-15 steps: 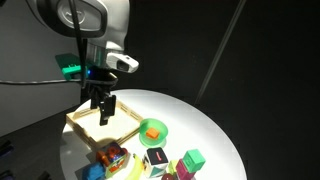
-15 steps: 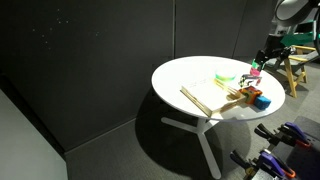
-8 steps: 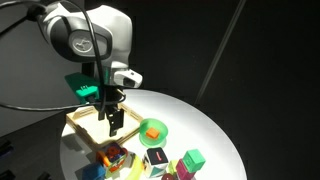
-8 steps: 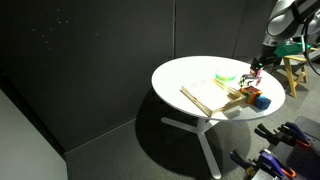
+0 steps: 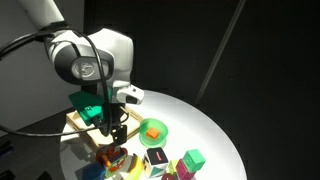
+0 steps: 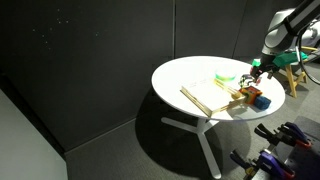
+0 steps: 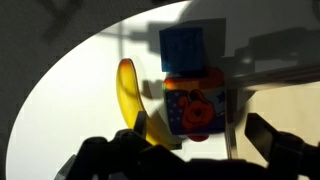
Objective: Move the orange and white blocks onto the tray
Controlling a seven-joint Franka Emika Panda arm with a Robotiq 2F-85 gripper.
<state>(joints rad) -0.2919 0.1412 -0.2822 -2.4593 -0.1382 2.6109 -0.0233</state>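
Below, the round white table (image 5: 215, 125) spreads under the gripper (image 5: 117, 132), whose jaws stand wide apart and hold nothing. The wooden tray (image 5: 76, 124) lies just beside it. The white-faced block (image 5: 155, 159) rests near the gripper, off the tray. The orange block lies inside the green bowl.
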